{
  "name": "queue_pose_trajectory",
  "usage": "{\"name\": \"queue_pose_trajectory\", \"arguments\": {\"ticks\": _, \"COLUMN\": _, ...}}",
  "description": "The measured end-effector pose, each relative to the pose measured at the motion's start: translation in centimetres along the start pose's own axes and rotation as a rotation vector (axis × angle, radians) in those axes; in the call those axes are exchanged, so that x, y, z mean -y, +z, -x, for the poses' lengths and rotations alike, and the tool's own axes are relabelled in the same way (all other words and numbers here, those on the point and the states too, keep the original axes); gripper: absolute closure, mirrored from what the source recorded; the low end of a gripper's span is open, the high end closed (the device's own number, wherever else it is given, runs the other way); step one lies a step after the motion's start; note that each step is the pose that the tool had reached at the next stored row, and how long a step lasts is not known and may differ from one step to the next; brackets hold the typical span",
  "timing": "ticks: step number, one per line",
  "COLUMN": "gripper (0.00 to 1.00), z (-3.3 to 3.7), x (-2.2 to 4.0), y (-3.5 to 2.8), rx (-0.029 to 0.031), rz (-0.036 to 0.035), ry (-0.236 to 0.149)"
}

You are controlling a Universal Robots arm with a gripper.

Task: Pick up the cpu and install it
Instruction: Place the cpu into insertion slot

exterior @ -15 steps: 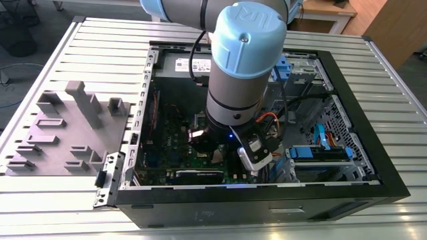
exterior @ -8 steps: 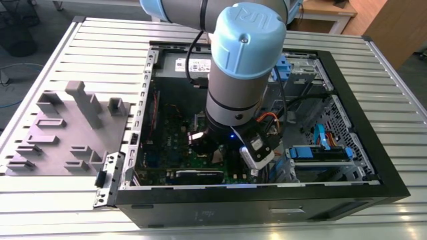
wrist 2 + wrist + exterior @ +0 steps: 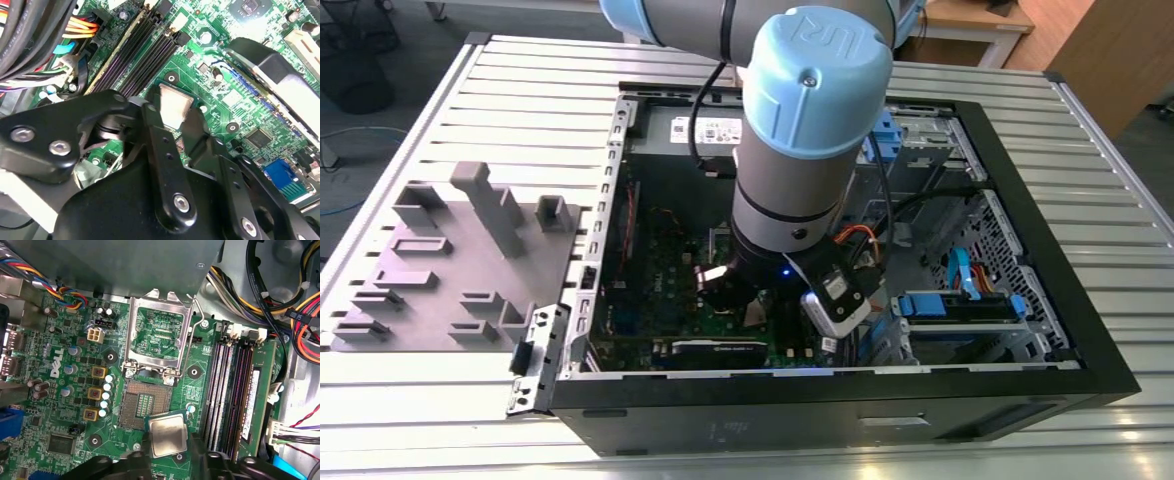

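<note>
i note the gripper (image 3: 168,442) clamped on the cpu (image 3: 167,432) by opposite edges, beside the open socket (image 3: 141,405); light, stiff, slick; underside probably fragile.

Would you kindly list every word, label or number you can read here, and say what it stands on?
White sticker inside the computer case: print too small to read.
Green board: a white maker's logo, left unquoted; fine lettering too small.
Arm cap: raised maker's mark, left unquoted.
cpu top: no text visible.
</note>
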State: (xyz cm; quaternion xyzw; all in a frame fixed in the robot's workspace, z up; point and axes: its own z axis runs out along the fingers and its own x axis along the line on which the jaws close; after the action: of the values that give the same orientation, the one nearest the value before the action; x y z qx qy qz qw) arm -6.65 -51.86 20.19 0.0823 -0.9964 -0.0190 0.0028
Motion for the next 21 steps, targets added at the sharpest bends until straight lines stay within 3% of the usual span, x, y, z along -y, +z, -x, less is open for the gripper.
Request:
{"name": "queue_pose_trajectory", "arguments": {"ticks": 3, "gripper": 0.54, "z": 0.00, "x": 0.00, "y": 0.01, "rx": 0.0000, "rz": 0.0000, "ry": -0.001}}
{"name": "queue_pose_trajectory", "arguments": {"ticks": 4, "gripper": 0.47, "z": 0.01, "x": -0.03, "y": 0.09, "rx": 0.0002, "rz": 0.0004, "ry": -0.001}}
{"name": "queue_pose_trajectory", "arguments": {"ticks": 14, "gripper": 0.47, "z": 0.03, "x": -0.18, "y": 0.32, "rx": -0.0018, "rz": -0.0029, "ry": -0.038}}
{"name": "queue_pose_trajectory", "arguments": {"ticks": 21, "gripper": 0.47, "z": 0.07, "x": -0.40, "y": 0.74, "rx": -0.0041, "rz": -0.0126, "ry": -0.043}}
